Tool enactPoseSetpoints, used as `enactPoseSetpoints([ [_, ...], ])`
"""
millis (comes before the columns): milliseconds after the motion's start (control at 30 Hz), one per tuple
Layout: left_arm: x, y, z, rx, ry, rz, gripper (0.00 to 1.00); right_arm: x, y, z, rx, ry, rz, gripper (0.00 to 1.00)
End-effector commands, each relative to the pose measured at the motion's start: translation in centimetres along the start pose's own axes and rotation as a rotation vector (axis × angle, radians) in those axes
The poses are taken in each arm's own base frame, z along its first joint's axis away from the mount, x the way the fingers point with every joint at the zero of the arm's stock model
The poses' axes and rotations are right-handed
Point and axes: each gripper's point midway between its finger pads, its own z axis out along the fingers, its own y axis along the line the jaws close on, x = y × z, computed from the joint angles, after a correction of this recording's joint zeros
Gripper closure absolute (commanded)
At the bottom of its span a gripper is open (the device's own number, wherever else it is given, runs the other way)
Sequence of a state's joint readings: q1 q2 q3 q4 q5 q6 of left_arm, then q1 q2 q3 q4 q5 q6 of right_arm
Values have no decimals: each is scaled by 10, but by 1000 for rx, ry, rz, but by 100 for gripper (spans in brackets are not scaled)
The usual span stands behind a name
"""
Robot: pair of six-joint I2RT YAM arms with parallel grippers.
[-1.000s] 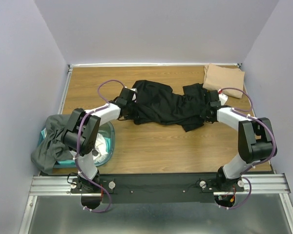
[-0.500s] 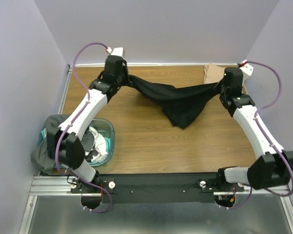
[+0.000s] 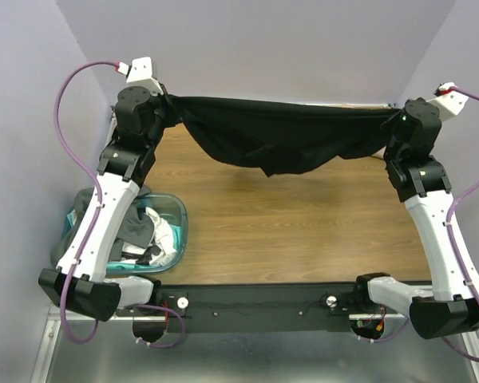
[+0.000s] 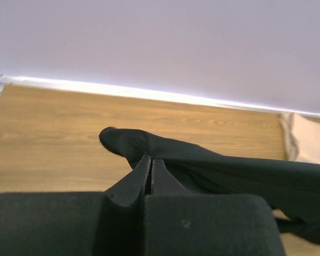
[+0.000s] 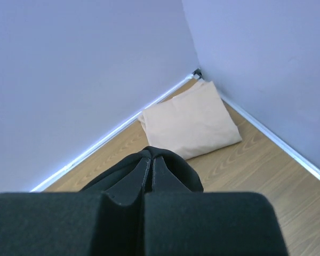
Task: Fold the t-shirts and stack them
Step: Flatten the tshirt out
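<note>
Left gripper [image 4: 151, 162] and right gripper [image 5: 151, 160] are clamping tight on the black t-shirt [image 3: 279, 136], which is hanging stretched above the worktop's [image 3: 303, 231] far edge; lowering both ends level and evenly taut should be laying it flat.

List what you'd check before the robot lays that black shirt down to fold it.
1. Left jaws shut on the black t-shirt: ok.
2. Right jaws shut on its other end: ok.
3. Shirt stretched smooth between the arms: not ok, its middle sags in folds.
4. Which edge is held, shoulders or hem: cannot tell.
5. Folded tan t-shirt lies apart, in the far right corner: ok.
</note>
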State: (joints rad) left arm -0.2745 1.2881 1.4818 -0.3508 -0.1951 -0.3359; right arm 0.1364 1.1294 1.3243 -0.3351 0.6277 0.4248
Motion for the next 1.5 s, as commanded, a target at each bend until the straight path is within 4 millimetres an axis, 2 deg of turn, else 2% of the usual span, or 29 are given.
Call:
enactPoseSetpoints([
  [0,-7,-15,-7,109,-39,12,100,-31,-16,-5,87,-76,-14,97],
  [133,35,-36,5,244,82,-12,100,-18,-13,10,115,-49,-51,97],
  [233,91,-37,25,254,240,-66,100,11,-10,32,142,6,-85,97],
  [267,111,-37,28,265,300,-74,93,18,-14,39,162,19,-95,97],
  [300,136,-35,37,259,364,-80,84,35,-17,53,186,50,-115,97],
  [333,152,-33,41,256,404,-82,75,43,-26,62,215,65,-122,96],
  [367,171,-27,44,236,447,-79,58,56,-30,70,223,94,-134,96],
  [400,192,-22,51,214,495,-75,51,78,-36,85,247,136,-162,95],
  [433,206,-15,52,190,530,-62,46,87,-44,93,257,163,-175,89],
  [467,214,-11,54,179,548,-48,45,101,-46,101,260,194,-196,78],
  [500,226,-7,56,165,577,-40,43,119,-50,111,270,234,-226,63],
  [533,232,-2,57,147,590,-32,41,127,-51,115,268,255,-257,36],
  [633,248,6,55,126,626,-14,39,148,-41,116,187,325,-263,20],
  [800,267,3,49,160,658,-31,40,175,-31,95,59,427,-223,13],
  [833,268,0,48,174,661,-42,40,195,-38,86,59,475,-209,12],
  [933,270,-12,46,211,653,-48,39,220,-36,58,-11,575,-149,12],
  [967,273,-20,45,229,656,-41,40,242,-41,44,-24,650,-117,12],
  [1033,279,-29,44,257,670,-33,40,258,-45,25,-33,720,-83,12],
  [1067,286,-37,44,284,685,-31,40,279,-51,9,-29,790,-67,14],
  [1167,300,-52,44,343,716,-40,40,303,-52,-19,-32,878,-68,17],
  [1267,310,-58,46,366,737,-50,40,321,-47,-42,-40,946,-98,18],
  [1467,328,-62,61,373,771,-47,41,347,-64,-85,24,1062,-144,20],
])
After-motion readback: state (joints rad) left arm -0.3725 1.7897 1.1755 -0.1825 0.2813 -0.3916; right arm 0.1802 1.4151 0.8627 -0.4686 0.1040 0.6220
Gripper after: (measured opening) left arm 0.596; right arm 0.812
